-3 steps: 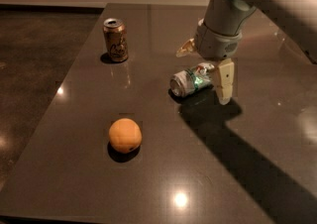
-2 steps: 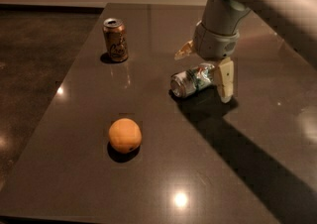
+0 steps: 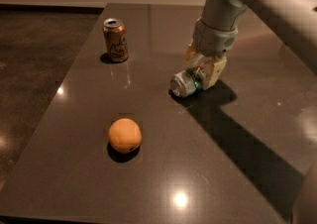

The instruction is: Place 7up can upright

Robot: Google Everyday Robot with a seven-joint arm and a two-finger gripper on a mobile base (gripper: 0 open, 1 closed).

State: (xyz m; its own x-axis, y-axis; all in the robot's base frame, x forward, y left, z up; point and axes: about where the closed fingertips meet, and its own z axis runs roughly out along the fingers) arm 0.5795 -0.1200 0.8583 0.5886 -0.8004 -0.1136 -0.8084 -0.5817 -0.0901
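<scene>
The 7up can lies on its side on the dark table, right of centre, its silver end facing front-left. My gripper comes down from the upper right and its cream fingers sit on either side of the can's rear half, closing on it. The can still rests on the table. Most of its label is hidden by the fingers.
A gold-brown can stands upright at the back left of the table. An orange sits in front, left of centre. The arm casts a long shadow to the front right. The table's left edge borders a dark floor.
The gripper's fingers were spread wide around the can; they have closed in on it and the gripper has dropped lower. The can has stayed on its side.
</scene>
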